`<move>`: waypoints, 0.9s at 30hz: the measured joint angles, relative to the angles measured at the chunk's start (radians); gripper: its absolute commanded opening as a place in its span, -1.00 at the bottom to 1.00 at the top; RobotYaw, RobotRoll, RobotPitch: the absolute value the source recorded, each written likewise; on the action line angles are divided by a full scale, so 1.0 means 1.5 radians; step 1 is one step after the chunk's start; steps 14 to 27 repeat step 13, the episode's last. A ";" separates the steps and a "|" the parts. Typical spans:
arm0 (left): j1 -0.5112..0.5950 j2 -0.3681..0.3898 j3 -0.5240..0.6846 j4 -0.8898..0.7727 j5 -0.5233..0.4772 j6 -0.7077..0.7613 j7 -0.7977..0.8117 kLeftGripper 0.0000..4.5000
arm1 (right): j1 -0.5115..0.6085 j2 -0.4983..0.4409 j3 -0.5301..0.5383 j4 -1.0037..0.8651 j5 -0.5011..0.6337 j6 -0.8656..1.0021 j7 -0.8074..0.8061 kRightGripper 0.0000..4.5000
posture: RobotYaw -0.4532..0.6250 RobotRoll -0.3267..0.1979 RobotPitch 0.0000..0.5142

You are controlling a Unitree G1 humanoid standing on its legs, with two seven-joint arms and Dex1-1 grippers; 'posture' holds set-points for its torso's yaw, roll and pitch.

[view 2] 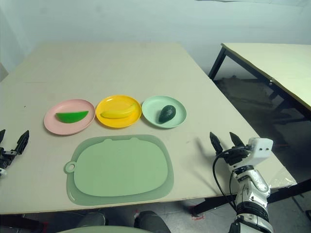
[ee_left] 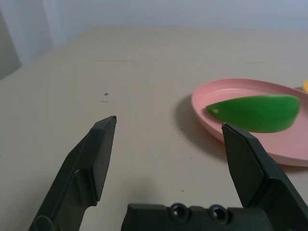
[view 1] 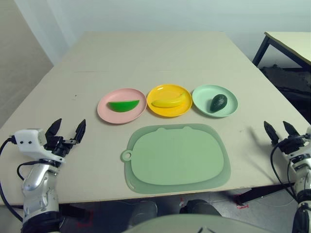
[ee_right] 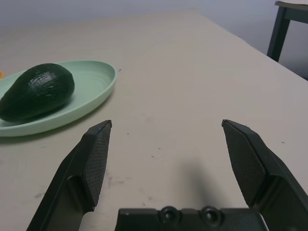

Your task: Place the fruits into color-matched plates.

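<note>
The fruits are lying in matched plates behind the cutting mat (view 1: 177, 158), avocado (view 1: 218, 102) in green plate (view 1: 201, 94), so both grippers, left (view 1: 66, 131) and right (view 2: 224, 142), are resting released; retracting suffices.

From my seat: both forearms silver with ribbed joints, black cables looping off each wrist. Left pincer (view 1: 68, 130) and right pincer (view 2: 225, 141): two black tapered fingers, textured pads. White wrist housings; two screws on each black finger base.
</note>
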 measured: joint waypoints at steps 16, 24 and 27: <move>-0.021 0.007 -0.029 0.002 0.042 0.017 0.025 0.99 | -0.018 0.028 0.017 -0.008 -0.018 -0.008 -0.011 1.00 | 0.18 0.25 -1.00; -0.021 0.007 -0.029 0.002 0.042 0.017 0.025 0.99 | -0.018 0.028 0.017 -0.008 -0.018 -0.008 -0.011 1.00 | 0.18 0.25 -1.00; -0.021 0.007 -0.029 0.002 0.042 0.017 0.025 0.99 | -0.018 0.028 0.017 -0.008 -0.018 -0.008 -0.011 1.00 | 0.18 0.25 -1.00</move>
